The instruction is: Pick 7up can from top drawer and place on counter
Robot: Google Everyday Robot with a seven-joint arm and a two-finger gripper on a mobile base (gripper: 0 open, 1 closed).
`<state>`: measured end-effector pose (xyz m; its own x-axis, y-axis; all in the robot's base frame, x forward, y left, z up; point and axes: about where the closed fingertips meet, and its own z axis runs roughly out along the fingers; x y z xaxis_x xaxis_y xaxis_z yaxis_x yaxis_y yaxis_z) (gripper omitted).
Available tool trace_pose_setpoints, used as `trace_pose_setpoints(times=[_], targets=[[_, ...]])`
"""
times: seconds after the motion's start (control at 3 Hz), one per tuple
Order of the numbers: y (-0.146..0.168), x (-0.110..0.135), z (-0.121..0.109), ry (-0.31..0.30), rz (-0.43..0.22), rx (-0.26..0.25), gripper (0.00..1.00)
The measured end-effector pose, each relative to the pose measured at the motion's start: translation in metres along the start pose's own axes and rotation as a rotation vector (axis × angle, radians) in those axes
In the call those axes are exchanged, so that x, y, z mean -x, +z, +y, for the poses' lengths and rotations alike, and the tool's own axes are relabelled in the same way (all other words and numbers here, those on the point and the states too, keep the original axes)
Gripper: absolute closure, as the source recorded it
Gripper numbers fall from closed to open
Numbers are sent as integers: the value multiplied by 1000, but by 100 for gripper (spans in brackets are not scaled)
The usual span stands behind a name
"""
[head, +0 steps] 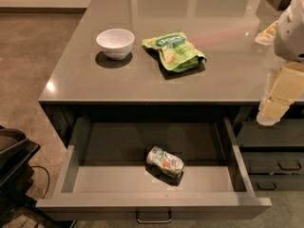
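The top drawer stands pulled wide open across the lower half of the frame, its slim bar handle at the bottom edge, just below the front wall. The 7up can lies on its side on the smooth grey drawer floor, a little right of the drawer's middle and nearer the front wall than the back. It is tilted on a diagonal, with one silver end towards the upper left, and its green-and-white label with reddish-orange marks faces up. Above the drawer, the glossy grey-brown tabletop fills the upper part of the frame. A white bowl sits upright on it left of centre, and a flat green snack bag lies just beside the bowl to the right, not touching it. The hand hangs at the right edge of the frame below the robot's white arm, in front of the tabletop's front right edge and above the narrower drawers at lower right. It is well apart from the can, and it is fully open. The can rests in the drawer, not in the hand.
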<state>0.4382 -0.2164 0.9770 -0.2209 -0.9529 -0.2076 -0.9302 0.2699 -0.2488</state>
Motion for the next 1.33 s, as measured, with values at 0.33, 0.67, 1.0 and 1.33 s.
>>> trace_pose_setpoints(times=[0.33, 0.67, 1.0, 1.33], targets=[[0, 0, 0, 0, 0, 0, 0], [4, -5, 5, 41, -51, -24, 0], [16, -5, 36, 153, -164, -46, 0], [59, -12, 71, 305, -277, -23, 0]])
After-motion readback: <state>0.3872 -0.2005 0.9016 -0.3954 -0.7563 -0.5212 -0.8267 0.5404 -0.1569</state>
